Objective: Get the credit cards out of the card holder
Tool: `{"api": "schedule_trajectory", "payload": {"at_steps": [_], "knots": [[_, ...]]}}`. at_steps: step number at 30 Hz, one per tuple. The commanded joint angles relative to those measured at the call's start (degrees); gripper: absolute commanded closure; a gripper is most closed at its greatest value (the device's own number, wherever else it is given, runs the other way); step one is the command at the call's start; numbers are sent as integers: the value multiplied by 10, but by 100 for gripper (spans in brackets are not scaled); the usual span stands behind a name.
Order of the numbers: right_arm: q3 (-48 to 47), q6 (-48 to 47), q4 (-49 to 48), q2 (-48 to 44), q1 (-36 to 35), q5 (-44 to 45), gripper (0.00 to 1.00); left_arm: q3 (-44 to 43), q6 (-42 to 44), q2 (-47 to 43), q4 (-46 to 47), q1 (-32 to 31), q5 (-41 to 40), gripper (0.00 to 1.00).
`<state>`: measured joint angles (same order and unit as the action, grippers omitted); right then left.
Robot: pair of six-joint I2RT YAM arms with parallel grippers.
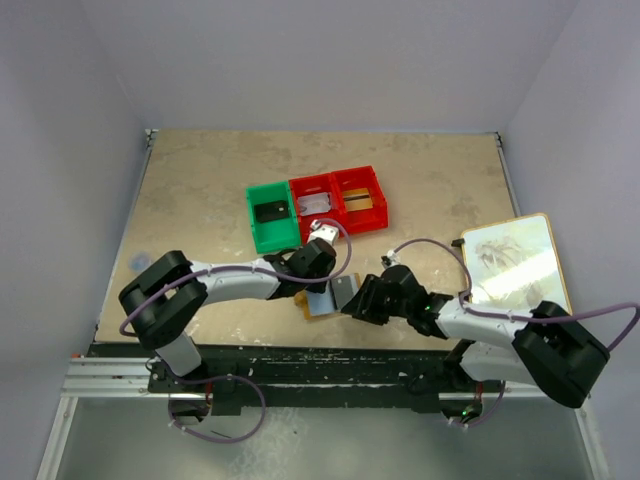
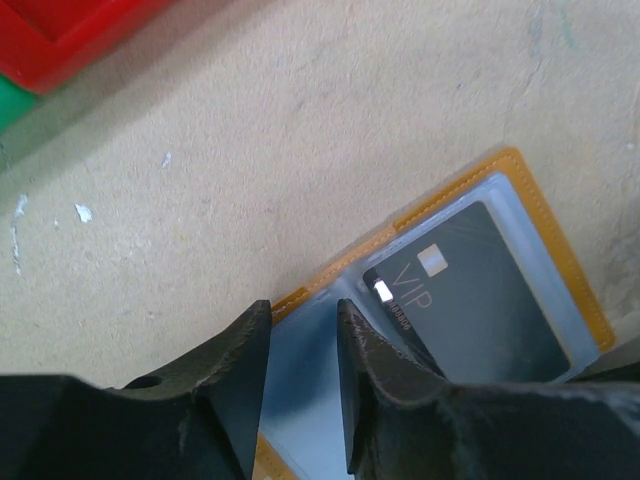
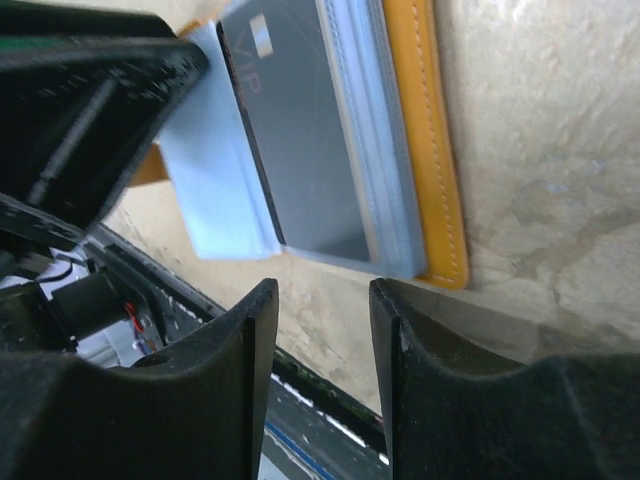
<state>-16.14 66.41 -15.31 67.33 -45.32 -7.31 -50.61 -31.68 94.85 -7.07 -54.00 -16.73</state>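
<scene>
Top view. The small orange-tan bifold card holder (image 1: 318, 302) lies open on the tan table (image 1: 200, 200), low and centre in the frame, pale blue-grey pockets up. A dark grey plastic card (image 1: 344, 290) sits at its right half. In the upper centre a green plastic bin (image 1: 253, 222) holds a black card (image 1: 271, 211). The two joined red plastic bins (image 1: 335, 190) beside it hold a pale grey-white card (image 1: 314, 205) and a gold-tan card (image 1: 357, 197). A large white tan-edged board (image 1: 515, 262) lies at the right. The left arm reaches in from the lower left and its left gripper (image 1: 316, 280) points down over the holder's upper edge. The right arm stretches low from the lower right and its right gripper (image 1: 358, 300) is at the holder's right side.

Left wrist view. The holder fills the lower right, stitched orange border around a clear pocket. The dark card, marked "VIP", is tucked inside with one corner just out of the pocket mouth. The two black fingers (image 2: 235, 390) stand partly apart over the pale left half, nothing pinched between them. I cannot tell if they touch it.

Right wrist view. The holder is at upper centre and the card lies in its sleeve. The right fingers (image 3: 240, 380) are spread, with only table and its edge in the gap, just short of the holder.
</scene>
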Motion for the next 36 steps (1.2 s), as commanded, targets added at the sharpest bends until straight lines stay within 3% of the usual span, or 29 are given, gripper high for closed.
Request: {"api": "schedule_trajectory", "payload": {"at_steps": [1,8,22,26,30,33,36], "knots": [[-28,11,-32,26,9,12,54,41,-1,-18,32,2,31,72],[-40,-31,-77,57,75,-37,53,151,-76,-74,120,-18,92,76],[-185,-204,93,132,83,-9,52,147,-216,-27,229,-193,7,78],[-228,-229,215,126,83,94,50,131,-226,-11,210,-218,-18,79],[-255,-228,298,86,83,169,50,151,-243,-52,190,-230,-57,78],[-245,-202,289,32,82,147,50,169,-239,-124,152,-230,-90,73],[-176,-157,187,-47,82,89,51,161,-204,-198,81,-229,-121,65]]}}
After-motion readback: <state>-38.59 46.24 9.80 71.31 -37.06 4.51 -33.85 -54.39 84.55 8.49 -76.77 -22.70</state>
